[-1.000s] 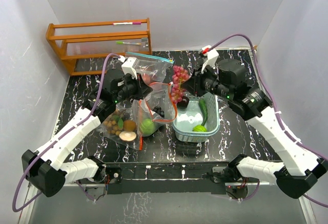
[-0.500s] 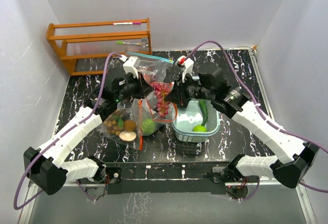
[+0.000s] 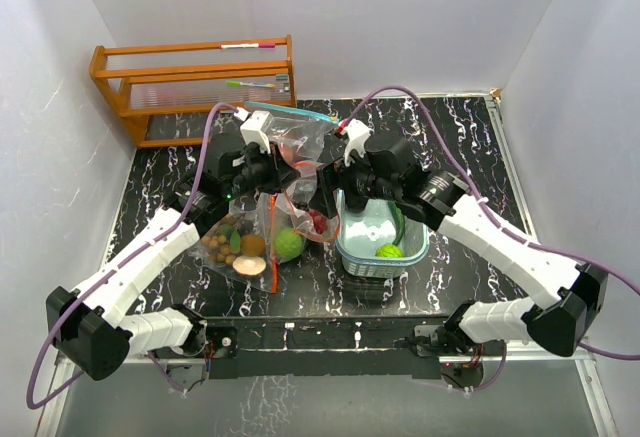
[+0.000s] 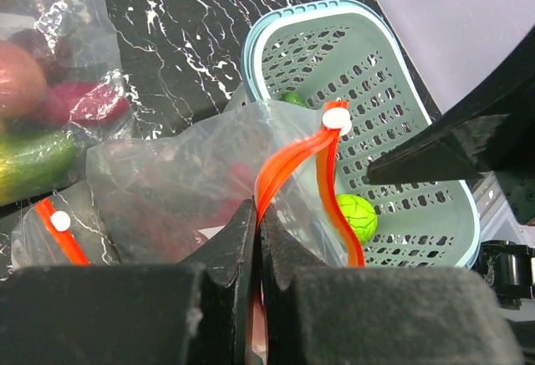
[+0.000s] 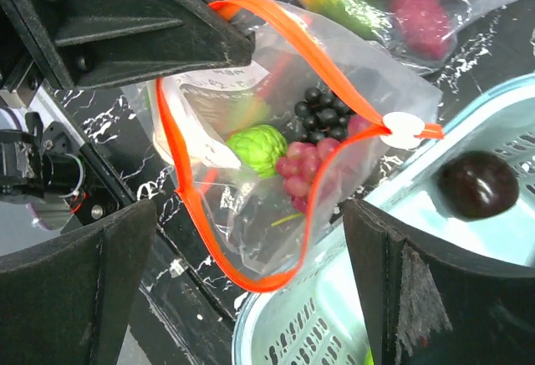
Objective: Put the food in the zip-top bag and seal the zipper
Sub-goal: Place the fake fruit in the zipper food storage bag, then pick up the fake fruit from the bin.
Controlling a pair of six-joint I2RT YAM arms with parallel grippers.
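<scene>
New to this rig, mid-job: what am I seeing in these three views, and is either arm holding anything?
Two robot arms work over a black table. The wide picture looks down from above and behind them; the other two come from a camera on each wrist. The left gripper has its fingers shut on the rim of the orange-zip bag, holding it up. The right gripper is above the bag's mouth, fingers open, empty. Grapes lie inside. The teal basket beside it holds a dark red fruit.

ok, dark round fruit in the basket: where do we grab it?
Across its widest middle, coming straight down from above. The dark fruit is a plain ball lying on the basket floor close to a wall, so a side approach looks blocked.
</scene>
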